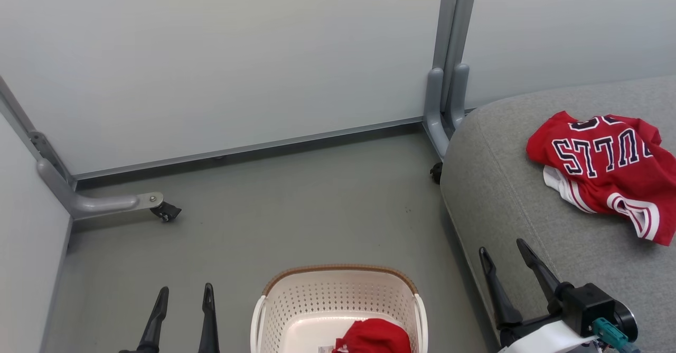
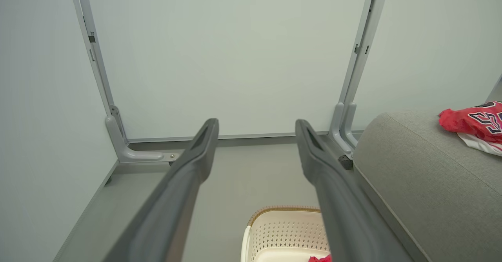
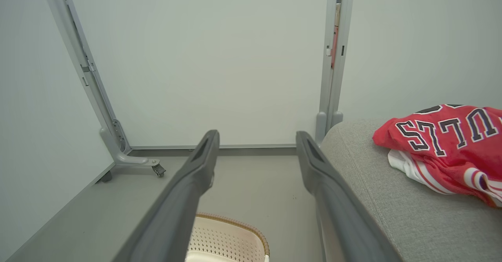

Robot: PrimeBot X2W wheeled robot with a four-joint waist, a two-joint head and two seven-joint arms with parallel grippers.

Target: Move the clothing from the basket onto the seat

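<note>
The left gripper (image 1: pixel 185 289) and right gripper (image 1: pixel 501 247) have long tapered dark-grey fingers (image 2: pixel 176 199); the right adds a black housing (image 1: pixel 591 305), white forearm (image 1: pixel 549 340), perhaps a teal connector (image 1: pixel 607 329).

The light was bright, even and diffuse. A faint soft shadow lay on the floor (image 1: pixel 317 210) beside the seat (image 1: pixel 507 210). Wrist views splayed the frame posts (image 2: pixel 94 54) outward near their edges.

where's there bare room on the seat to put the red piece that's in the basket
Free on the seat: the grey strip between its rounded left edge and the jersey, and the near patch between the jersey and the right gripper. Crowded: the far right, where the jersey lies spread.
</note>
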